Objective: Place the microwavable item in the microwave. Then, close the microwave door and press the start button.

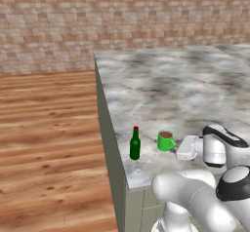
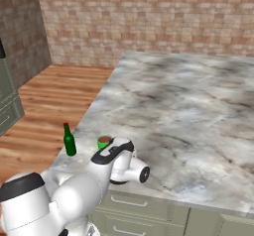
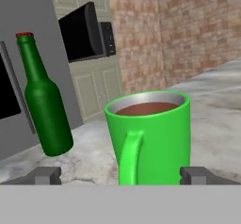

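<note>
I had the gripper (image 3: 120, 176) level with the green mug (image 3: 149, 136), jaws wide open, one finger on each side, no contact visible. Mug (image 1: 165, 141) sat upright on the marble counter (image 1: 185, 85) near its front corner, green bottle (image 1: 135, 144) just beside at its 9 o'clock. Microwave (image 3: 87, 30) sat at 11 o'clock in the hand view, door open.

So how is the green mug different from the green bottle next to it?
The mug is short, wide and bright green; the bottle is tall, thin and darker green. The mug is open on top with brown drink showing; the bottle has a red cap. Only the mug has a handle. Both stand on the marble counter.
</note>
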